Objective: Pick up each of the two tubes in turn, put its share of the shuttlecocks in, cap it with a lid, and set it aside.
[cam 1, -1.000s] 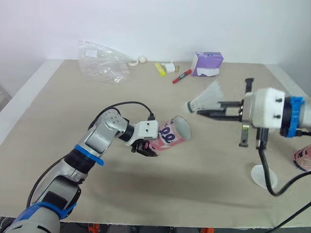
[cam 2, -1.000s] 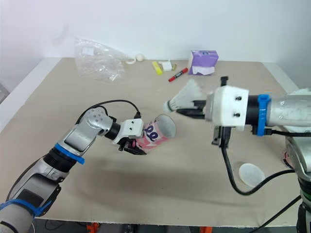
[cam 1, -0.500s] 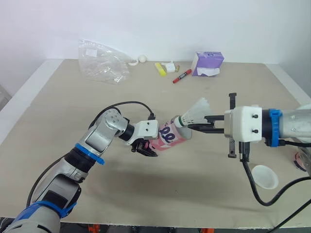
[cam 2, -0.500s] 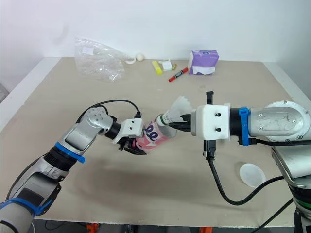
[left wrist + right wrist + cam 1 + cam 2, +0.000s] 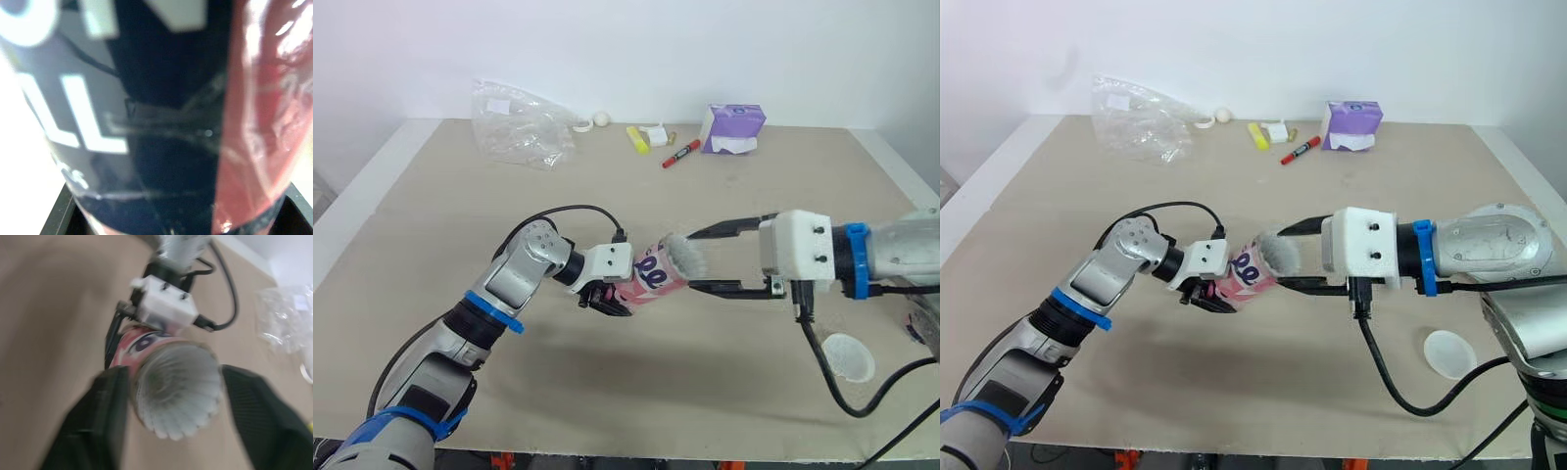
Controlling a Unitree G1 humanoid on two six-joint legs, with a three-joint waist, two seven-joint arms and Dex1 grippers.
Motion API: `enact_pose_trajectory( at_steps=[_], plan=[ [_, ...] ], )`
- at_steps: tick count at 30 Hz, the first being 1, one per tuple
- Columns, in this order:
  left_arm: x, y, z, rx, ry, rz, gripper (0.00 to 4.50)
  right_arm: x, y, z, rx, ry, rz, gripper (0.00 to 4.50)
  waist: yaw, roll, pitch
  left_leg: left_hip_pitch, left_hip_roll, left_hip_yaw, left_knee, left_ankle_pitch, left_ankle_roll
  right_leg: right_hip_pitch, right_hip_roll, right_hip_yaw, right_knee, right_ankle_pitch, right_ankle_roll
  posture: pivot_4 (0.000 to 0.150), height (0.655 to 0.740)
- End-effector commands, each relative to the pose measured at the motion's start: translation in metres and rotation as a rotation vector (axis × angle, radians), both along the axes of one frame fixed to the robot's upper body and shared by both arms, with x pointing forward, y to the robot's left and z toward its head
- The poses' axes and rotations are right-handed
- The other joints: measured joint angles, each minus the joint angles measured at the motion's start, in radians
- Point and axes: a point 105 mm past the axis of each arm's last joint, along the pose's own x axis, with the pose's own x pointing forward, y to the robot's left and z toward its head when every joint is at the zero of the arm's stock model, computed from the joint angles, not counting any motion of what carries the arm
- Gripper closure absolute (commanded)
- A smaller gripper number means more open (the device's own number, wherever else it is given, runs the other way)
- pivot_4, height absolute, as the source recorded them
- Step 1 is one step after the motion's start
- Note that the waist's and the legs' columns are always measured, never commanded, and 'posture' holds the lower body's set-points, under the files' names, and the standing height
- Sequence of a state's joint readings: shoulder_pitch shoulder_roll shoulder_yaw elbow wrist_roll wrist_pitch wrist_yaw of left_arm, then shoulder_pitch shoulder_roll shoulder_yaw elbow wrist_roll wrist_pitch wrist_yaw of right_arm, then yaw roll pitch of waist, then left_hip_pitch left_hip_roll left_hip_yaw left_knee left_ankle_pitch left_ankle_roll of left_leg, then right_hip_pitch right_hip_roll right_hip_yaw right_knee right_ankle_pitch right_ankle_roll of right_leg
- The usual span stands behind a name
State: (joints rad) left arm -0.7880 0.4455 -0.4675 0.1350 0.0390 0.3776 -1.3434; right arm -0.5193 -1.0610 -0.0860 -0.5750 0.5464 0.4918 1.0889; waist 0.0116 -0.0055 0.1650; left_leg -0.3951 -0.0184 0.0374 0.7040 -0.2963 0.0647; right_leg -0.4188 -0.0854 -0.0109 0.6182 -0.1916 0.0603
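My left gripper [image 5: 610, 294] is shut on a pink tube [image 5: 649, 278], held tilted above the table with its open mouth toward my right arm. A white shuttlecock [image 5: 685, 257] sits in that mouth, feather skirt sticking out. My right gripper [image 5: 710, 260] is open, one finger above and one below the skirt, not pinching it. In the right wrist view the feather skirt [image 5: 178, 389] sits between the two spread fingers [image 5: 100, 426], with the tube [image 5: 144, 342] behind. The left wrist view shows the tube's wall [image 5: 161, 122] up close. A white lid [image 5: 849, 356] lies on the table under my right arm.
At the back of the table lie a clear plastic bag [image 5: 519, 122], a purple tissue box [image 5: 734, 127], a red marker [image 5: 679, 155], a yellow item [image 5: 635, 139] and a small white ball [image 5: 600, 118]. Something pink [image 5: 922, 328] shows at the right edge.
My right gripper carried the shuttlecock leftward into the tube's mouth and then opened, letting go of it. The left gripper and tube stayed put.
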Motion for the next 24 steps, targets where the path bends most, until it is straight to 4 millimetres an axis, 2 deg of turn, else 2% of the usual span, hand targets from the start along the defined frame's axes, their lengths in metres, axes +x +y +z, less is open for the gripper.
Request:
enact_pose_trajectory(
  at_steps=[1, 7, 8, 10, 12, 16, 17, 18, 24],
  plan=[
    [-0.01, -0.005, -0.017, 0.037, 0.054, -0.037, 1.93, 0.002, -0.011, 0.019, 0.118, 0.073, -0.079, 0.11, 0.0, 0.0, 0.0, 0.0, 0.0, 0.0, 0.0, 0.0, 0.0, 0.0, 0.0, 0.0, 0.0, 0.0, 0.0, 0.15, 0.74],
    [-0.009, -0.006, -0.016, 0.037, 0.05, -0.044, 1.93, 0.009, -0.028, 0.011, 0.125, 0.216, -0.163, 0.11, 0.001, 0.0, 0.0, 0.0, -0.002, 0.0, 0.0, -0.001, 0.001, 0.0, -0.006, -0.001, 0.0, 0.0, -0.001, 0.15, 0.74],
    [-0.009, -0.006, -0.016, 0.038, 0.048, -0.044, 1.93, 0.012, -0.027, 0.008, 0.096, 0.2, -0.153, 0.34, 0.001, 0.0, 0.0, 0.0, -0.002, 0.0, 0.0, -0.001, 0.001, 0.0, -0.006, -0.001, 0.0, 0.0, -0.001, 0.15, 0.74],
    [-0.009, -0.006, -0.016, 0.038, 0.048, -0.045, 1.93, 0.014, -0.025, 0.004, 0.059, 0.192, -0.139, 0.94, 0.0, 0.0, 0.0, 0.0, -0.002, 0.0, 0.0, -0.001, 0.002, 0.0, -0.006, -0.002, 0.0, 0.0, 0.0, 0.15, 0.74],
    [-0.009, -0.007, -0.016, 0.039, 0.047, -0.045, 1.93, 0.014, -0.017, 0.001, 0.031, 0.181, -0.098, 1.73, 0.0, 0.0, 0.0, 0.0, -0.003, 0.0, 0.0, -0.001, 0.002, 0.0, -0.006, -0.004, 0.0, 0.0, 0.0, 0.15, 0.74],
    [-0.01, -0.007, -0.016, 0.038, 0.05, -0.045, 1.93, 0.015, -0.004, -0.008, -0.038, 0.178, -0.044, 3.66, 0.001, 0.0, 0.0, 0.0, -0.003, 0.0, 0.0, -0.001, 0.002, 0.0, -0.006, -0.004, 0.0, 0.0, 0.001, 0.15, 0.74],
    [-0.01, -0.007, -0.016, 0.037, 0.051, -0.044, 1.93, 0.016, 0.0, -0.012, -0.068, 0.173, -0.028, 4.26, 0.001, 0.0, 0.0, -0.001, -0.003, 0.0, 0.0, -0.001, 0.002, 0.0, -0.006, -0.004, 0.0, 0.0, 0.001, 0.15, 0.74],
    [-0.01, -0.007, -0.017, 0.037, 0.052, -0.043, 1.93, 0.018, 0.004, -0.015, -0.091, 0.17, -0.016, 4.4, 0.0, 0.0, 0.0, -0.001, -0.003, 0.0, 0.0, -0.001, 0.002, 0.0, -0.006, -0.004, 0.0, 0.0, 0.001, 0.15, 0.74],
    [-0.01, -0.008, -0.019, 0.037, 0.054, -0.042, 1.93, 0.038, 0.03, -0.028, -0.235, 0.121, 0.023, 4.4, -0.001, 0.0, 0.0, -0.001, -0.004, 0.001, 0.001, -0.001, 0.002, -0.001, -0.006, -0.003, 0.0, 0.0, 0.002, 0.15, 0.74]
  ],
)
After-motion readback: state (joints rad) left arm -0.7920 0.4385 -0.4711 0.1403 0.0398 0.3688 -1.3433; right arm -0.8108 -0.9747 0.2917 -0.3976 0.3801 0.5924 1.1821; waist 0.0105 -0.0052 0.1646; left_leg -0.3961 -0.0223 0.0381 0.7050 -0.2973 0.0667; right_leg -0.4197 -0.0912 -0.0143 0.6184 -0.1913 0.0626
